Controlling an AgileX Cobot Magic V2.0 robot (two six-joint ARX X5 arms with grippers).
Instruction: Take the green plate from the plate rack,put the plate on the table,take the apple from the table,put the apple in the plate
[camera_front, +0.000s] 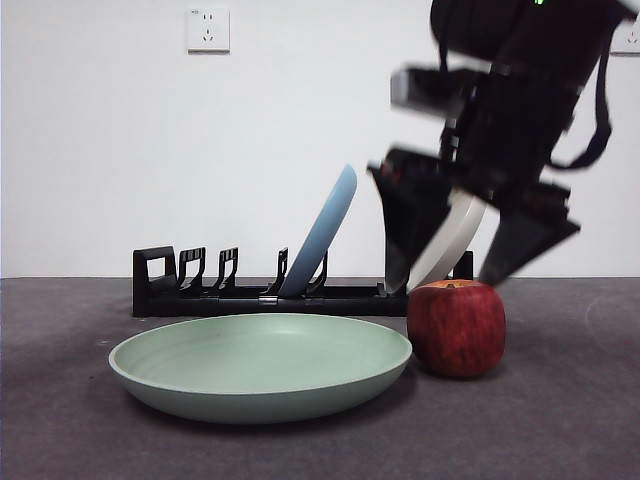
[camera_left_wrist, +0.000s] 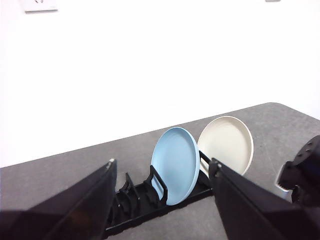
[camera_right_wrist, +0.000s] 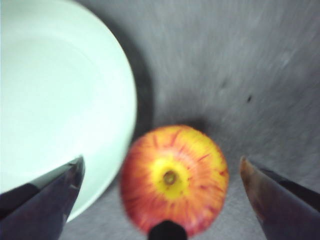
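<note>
Green plate (camera_front: 260, 365) lies flat on the table (camera_front: 560, 430), clear of the plate rack (camera_front: 250, 295) — that stage is complete. Apple (camera_front: 456, 328) sits at the plate's three o'clock, ungrasped; right gripper (camera_front: 470, 250) hovers above, jaws wide. Left gripper (camera_left_wrist: 162, 200) waits, spread — transfer outstanding.

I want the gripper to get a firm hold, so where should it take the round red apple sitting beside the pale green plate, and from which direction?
Grip the round red apple across its widest middle, coming straight down from above. It stands upright with its stem hollow facing up, and the open right gripper already straddles it. Keep one jaw off the raised rim of the pale green plate close beside it.
</note>
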